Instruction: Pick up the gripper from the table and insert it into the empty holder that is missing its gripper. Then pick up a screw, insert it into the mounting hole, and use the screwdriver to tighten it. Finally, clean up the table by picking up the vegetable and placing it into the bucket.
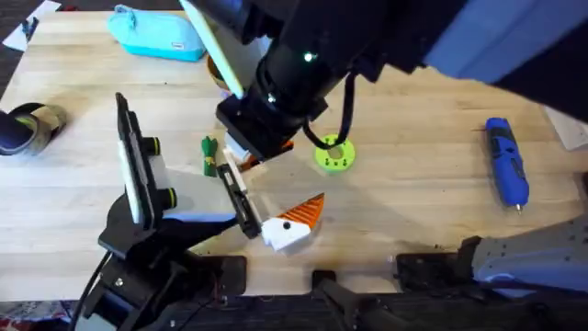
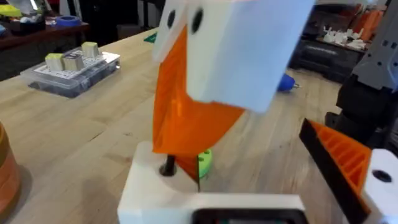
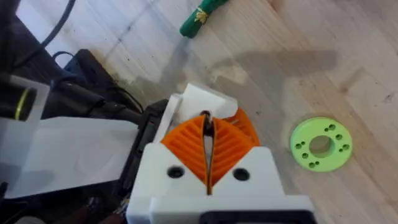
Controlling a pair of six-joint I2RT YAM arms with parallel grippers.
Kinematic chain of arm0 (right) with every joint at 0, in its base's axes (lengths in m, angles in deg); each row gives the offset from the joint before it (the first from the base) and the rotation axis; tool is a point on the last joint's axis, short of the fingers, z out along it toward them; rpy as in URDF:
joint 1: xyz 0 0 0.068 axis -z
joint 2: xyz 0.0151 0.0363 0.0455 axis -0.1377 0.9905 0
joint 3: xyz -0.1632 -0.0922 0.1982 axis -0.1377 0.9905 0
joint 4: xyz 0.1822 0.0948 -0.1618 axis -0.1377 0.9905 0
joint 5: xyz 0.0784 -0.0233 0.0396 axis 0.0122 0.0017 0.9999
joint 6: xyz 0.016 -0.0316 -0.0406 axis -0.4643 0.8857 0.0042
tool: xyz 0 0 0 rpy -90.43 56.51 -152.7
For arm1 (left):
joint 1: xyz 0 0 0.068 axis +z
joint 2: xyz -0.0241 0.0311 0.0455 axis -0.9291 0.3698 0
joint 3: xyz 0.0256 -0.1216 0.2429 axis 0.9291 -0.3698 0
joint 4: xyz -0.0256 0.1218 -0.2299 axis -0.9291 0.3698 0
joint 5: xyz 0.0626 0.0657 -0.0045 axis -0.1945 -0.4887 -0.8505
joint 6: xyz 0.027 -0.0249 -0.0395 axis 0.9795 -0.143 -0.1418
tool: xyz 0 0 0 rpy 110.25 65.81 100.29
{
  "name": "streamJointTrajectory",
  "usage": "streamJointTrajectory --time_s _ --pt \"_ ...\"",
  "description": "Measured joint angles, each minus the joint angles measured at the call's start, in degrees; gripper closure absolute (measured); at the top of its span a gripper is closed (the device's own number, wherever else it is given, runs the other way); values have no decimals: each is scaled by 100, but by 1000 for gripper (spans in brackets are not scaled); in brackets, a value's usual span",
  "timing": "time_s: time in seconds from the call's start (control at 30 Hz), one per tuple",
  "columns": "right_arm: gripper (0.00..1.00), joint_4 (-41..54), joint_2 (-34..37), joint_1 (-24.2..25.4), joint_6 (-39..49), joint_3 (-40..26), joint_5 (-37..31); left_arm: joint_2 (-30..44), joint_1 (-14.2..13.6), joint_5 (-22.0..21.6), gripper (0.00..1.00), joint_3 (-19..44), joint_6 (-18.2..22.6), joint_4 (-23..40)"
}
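You have the wooden desk [image 1: 73, 83] with the right arm [image 1: 303, 64] reaching across its middle. The right gripper [image 3: 208, 140] is clenched, orange pads [image 3: 186, 146] pressed together on a thin dark sliver you cannot identify. The left arm [image 1: 138, 234] sits at the front left corner; its pincer is open. The teal pouch [image 1: 156, 35] is at the far edge. The screwdriver [image 1: 507, 161] lies near the right edge. The bucket [image 2: 5, 177] shows only in part. The white-and-orange gripper part [image 1: 294, 225] is near the front edge. The lime disc [image 1: 333, 156] lies mid-desk and the vegetable [image 1: 209, 149] just left of the right gripper.
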Motion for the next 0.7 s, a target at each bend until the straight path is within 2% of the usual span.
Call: streamJointTrajectory --time_s 0.47,0.5,0.57,0.63,0.7 --pt "977 -89 213 -2 58 -5 -74 0 0 20 13 0 -4 4" --pt "930 -119 213 0 62 -5 -93 0 0 20 13 0 -2 4" --pt "774 -161 213 0 83 -5 -148 0 0 22 13 0 -2 4" --pt "713 -162 213 0 95 -5 -174 0 0 22 15 0 -2 4" --pt "579 -162 213 2 86 -5 -195 0 0 22 15 0 0 4"
